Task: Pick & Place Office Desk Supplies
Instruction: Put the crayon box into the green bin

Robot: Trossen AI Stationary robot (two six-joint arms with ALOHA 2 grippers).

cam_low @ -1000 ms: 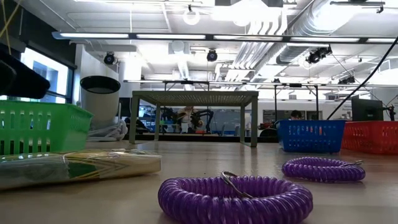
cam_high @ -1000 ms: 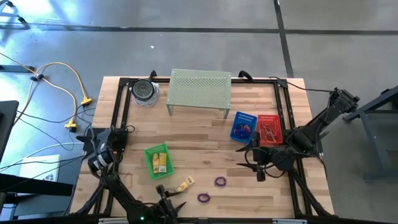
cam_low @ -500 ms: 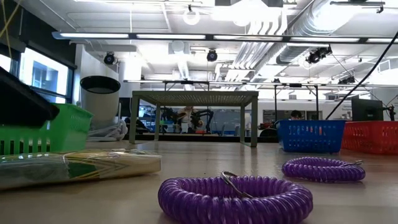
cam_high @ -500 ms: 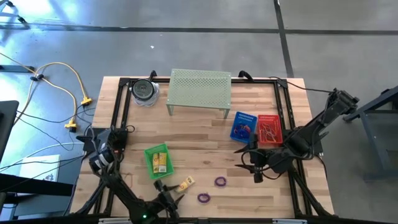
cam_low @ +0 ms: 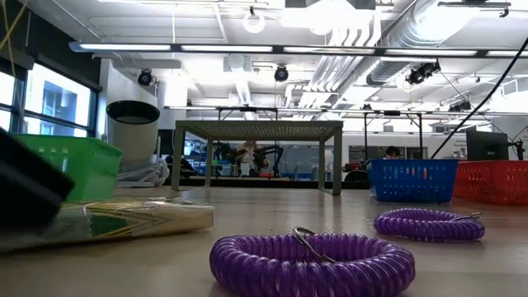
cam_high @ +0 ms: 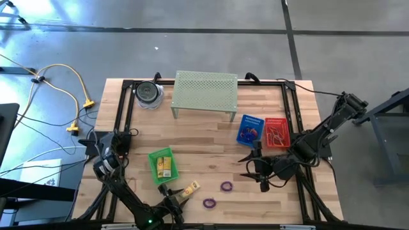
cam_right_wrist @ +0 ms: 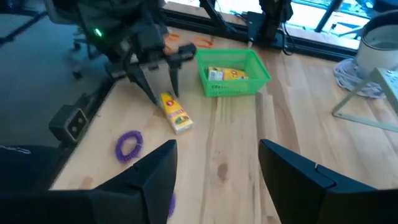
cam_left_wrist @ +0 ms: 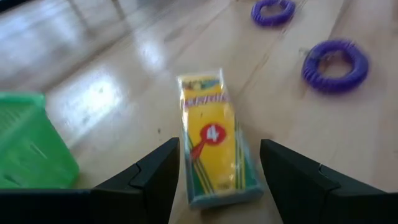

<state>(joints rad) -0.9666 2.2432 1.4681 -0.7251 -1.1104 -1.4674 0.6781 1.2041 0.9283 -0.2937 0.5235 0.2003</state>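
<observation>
The yellow packet [cam_left_wrist: 216,135] lies flat on the tabletop [cam_high: 204,144], near the front edge. It is a long box. In the high view its long side runs on a slant, one end toward the front left and the other toward the back right. It is yellow with a red circle and the number 4 on it, and green at one end. In the low view it shows as a long shiny pack [cam_low: 124,221] lying on its side.

The left gripper [cam_high: 172,199] is low at the front edge, right at the packet's front-left end. Its two dark fingers [cam_left_wrist: 155,171] are spread apart, one on each side of the packet's near end, not squeezing it. The left arm comes in low along the front of the tabletop.

Two purple loops lie to the right of the packet. One loop [cam_high: 209,203] is close to the front edge, and the other loop [cam_high: 226,186] is a bit farther back. They are coiled like springs.

A green basket [cam_high: 161,165] sits just behind the packet, with two more yellow packets inside.

The right gripper [cam_high: 258,168] is up over the right side of the tabletop, in front of the blue basket [cam_high: 250,130] and red basket [cam_high: 277,133]. Its fingers are apart and hold nothing. The right arm reaches in from the right edge, bent.

The pale green shelf [cam_high: 204,92] stands at the back.
</observation>
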